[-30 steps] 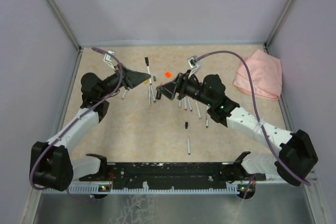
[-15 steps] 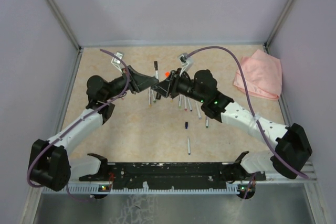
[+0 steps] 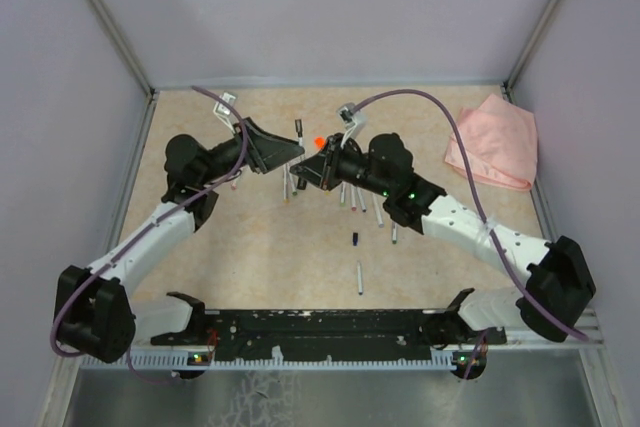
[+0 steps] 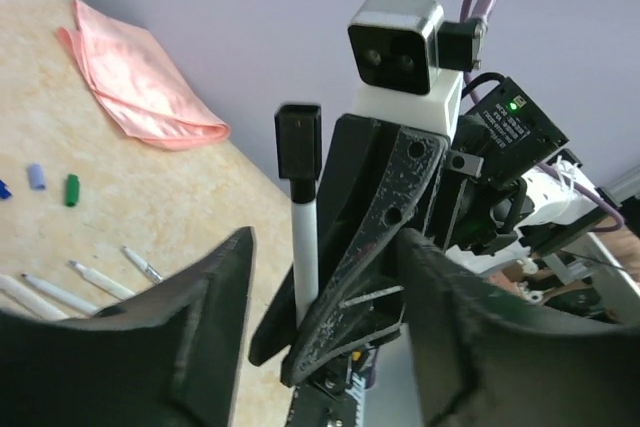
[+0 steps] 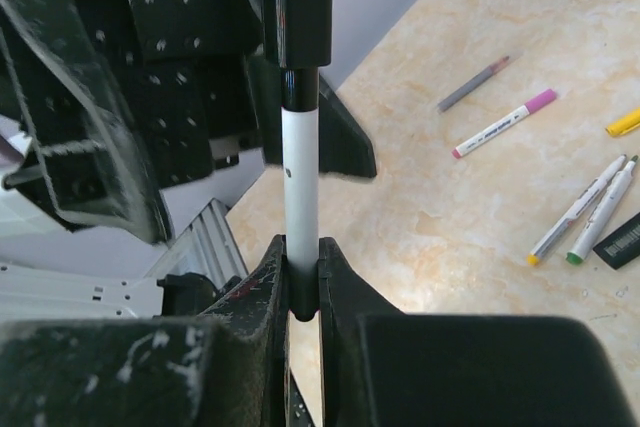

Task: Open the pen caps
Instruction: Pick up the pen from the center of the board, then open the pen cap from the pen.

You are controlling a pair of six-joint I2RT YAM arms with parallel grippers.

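Black right claw (image 5: pixel 303 267) is clamped tight on the white barrel (image 5: pixel 300 177) of one marker, low down, so most of the pen sticks out to one side of its fingertips. The black cap (image 5: pixel 302 7) sits at the far end, well clear of that grip. The pen's long axis runs crosswise to the right claw, cap end away from it.

The left claw (image 4: pixel 325 242) faces it nose to nose with its jaws apart and nothing in them. From its wrist view the pen stands crosswise between its two fingers, touching neither, and the cap looks a bit beyond the tips. So the left arm is the nearer one to the cap. I'd guess it closes on the cap and pulls along the barrel.

Further out on the counter (image 3: pixel 250 237), other pens lie loose with a green cap (image 4: pixel 71 189) nearby.
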